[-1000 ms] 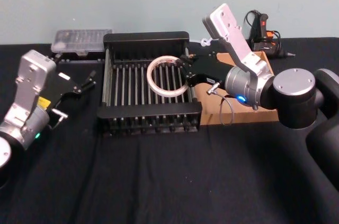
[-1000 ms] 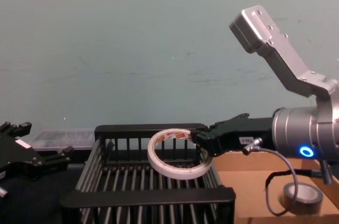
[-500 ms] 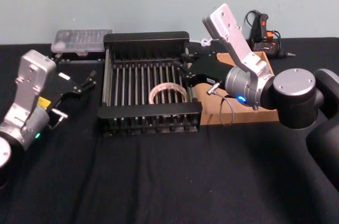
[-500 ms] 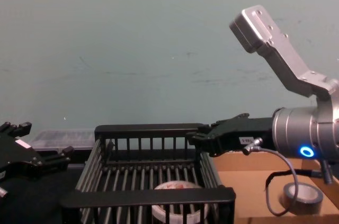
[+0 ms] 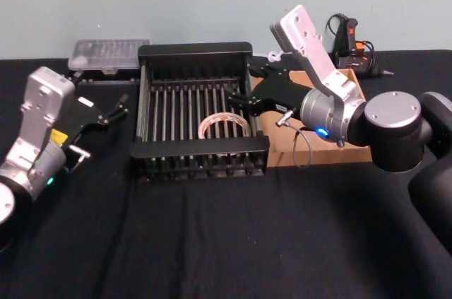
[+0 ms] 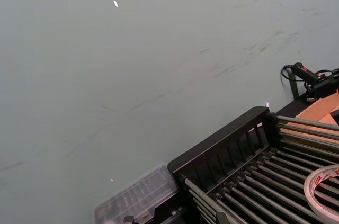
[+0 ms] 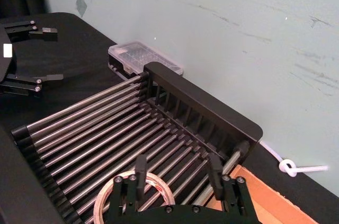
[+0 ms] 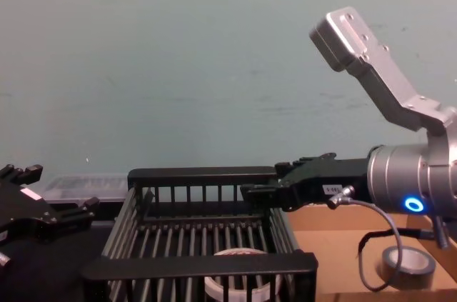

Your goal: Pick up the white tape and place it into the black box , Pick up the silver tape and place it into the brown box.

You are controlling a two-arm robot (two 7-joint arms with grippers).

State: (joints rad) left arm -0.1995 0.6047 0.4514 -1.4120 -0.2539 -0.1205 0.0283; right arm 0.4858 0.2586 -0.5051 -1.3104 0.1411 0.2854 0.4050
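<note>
The white tape (image 5: 224, 126) lies flat on the barred floor of the black box (image 5: 194, 50), near its front right corner. In the chest view the white tape (image 8: 239, 284) is partly hidden behind the crate's front rim. My right gripper (image 5: 247, 85) hovers open just above the tape, over the crate's right side; in the right wrist view its fingers (image 7: 140, 168) stand apart with nothing between them. The silver tape (image 8: 408, 268) sits in the brown box (image 8: 335, 245), to the right of the crate under my right arm. My left gripper (image 5: 109, 110) rests open, left of the crate.
A clear plastic case (image 5: 109, 54) lies behind the crate's left corner. A black tool with orange marks (image 5: 349, 41) stands at the back right. A knotted white cord (image 7: 296, 168) lies behind the brown box (image 5: 339, 154). Black cloth covers the table.
My right gripper let go of the white tape, which fell from above the crate onto its floor. The fingers have since spread wider. The left arm has not moved.
</note>
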